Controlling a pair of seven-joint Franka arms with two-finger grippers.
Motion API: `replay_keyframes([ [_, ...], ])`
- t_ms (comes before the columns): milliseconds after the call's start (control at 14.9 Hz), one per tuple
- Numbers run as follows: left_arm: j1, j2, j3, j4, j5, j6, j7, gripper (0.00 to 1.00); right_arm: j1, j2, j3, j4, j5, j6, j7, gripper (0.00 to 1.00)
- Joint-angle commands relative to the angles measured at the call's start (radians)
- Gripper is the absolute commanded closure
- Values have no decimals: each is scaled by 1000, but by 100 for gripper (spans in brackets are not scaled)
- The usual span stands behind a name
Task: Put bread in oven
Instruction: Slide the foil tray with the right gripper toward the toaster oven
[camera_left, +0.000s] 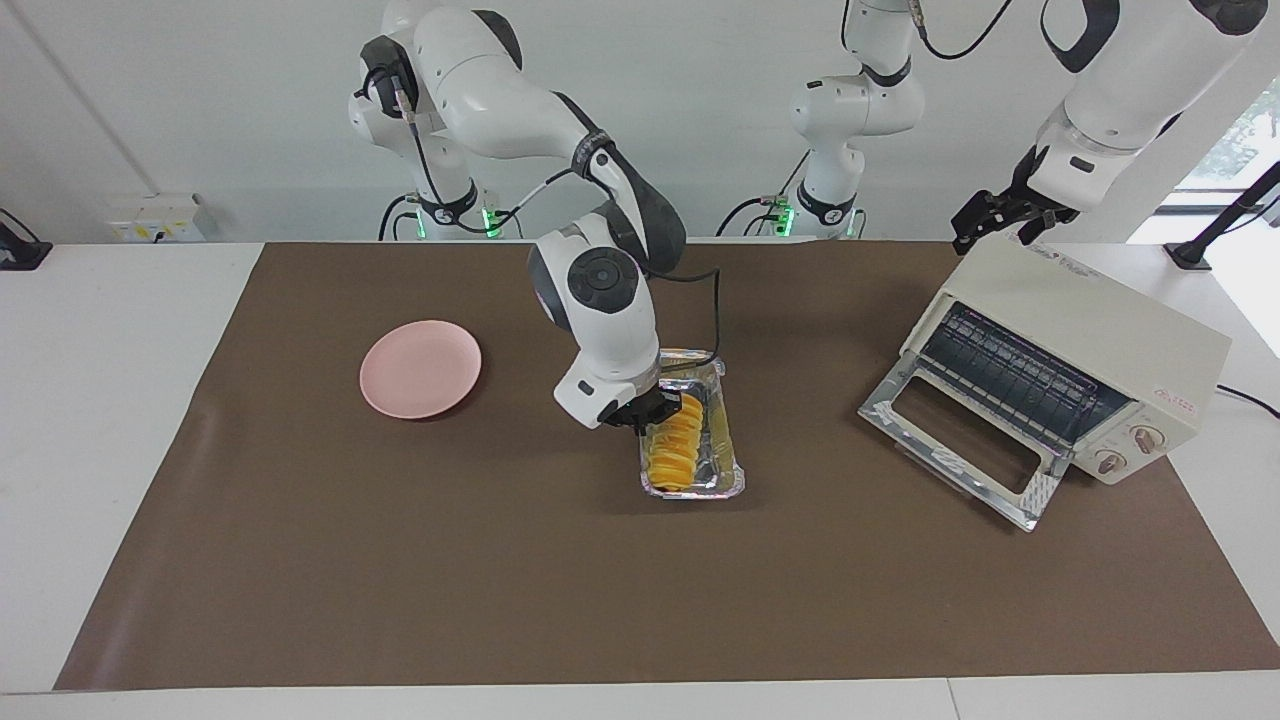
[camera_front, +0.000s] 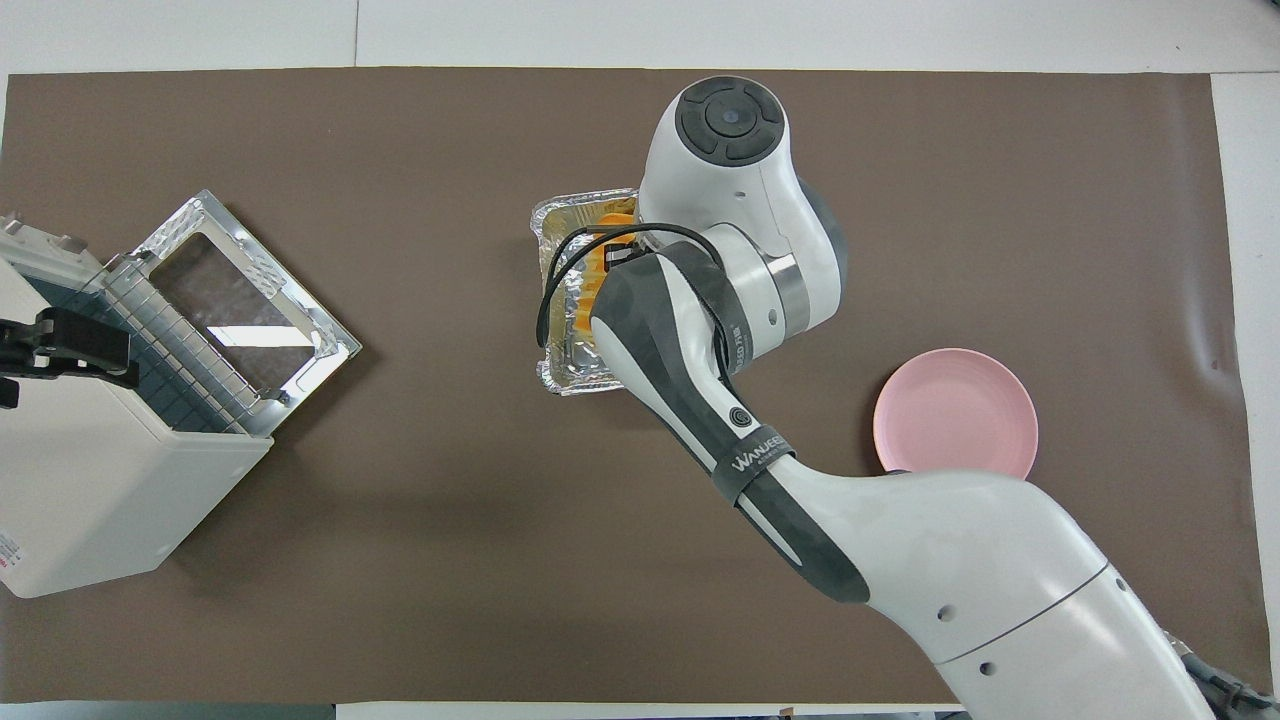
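Brown surface (camera_left: 400, 560), mid-frame: my right pincer (camera_left: 655, 415) sits at the upper end of the bread (camera_left: 672, 452), a ridged yellow-orange loaf in a foil tray (camera_left: 728, 470); whether I have clamped it or its tray I cannot tell. I should make sure of the grip and keep the loaf level. My left pincer (camera_left: 985, 222) waits over the open oven (camera_left: 1080, 340), right of frame.

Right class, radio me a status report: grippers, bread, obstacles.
Right gripper at upper end of foil tray of bread; whether clamped, cannot tell. Left gripper waits over oven. Oven door open, path clear.
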Motion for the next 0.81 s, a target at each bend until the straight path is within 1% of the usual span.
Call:
replay_keyframes([
  [0, 12, -27, -3, -29, -18, 11, 1, 0, 12, -61, -1, -126, 36, 87, 16, 100],
  [336, -2, -27, -6, -29, -17, 11, 7, 0, 80, -109, -3, -257, 35, 190, 19, 100],
  [470, -3, -33, -9, -29, -18, 9, 10, 0, 81, -121, -3, -303, 35, 239, 21, 100],
  [537, -3, -35, -9, -29, -17, 9, 10, 0, 81, -124, -3, -312, 35, 248, 21, 73],
  [604, -3, -35, -10, -29, -18, 6, 7, 0, 81, -124, -3, -314, 35, 248, 25, 1],
  [738, -10, -35, -12, -30, -18, -6, 5, 0, 81, -124, -3, -309, 35, 241, 35, 0],
])
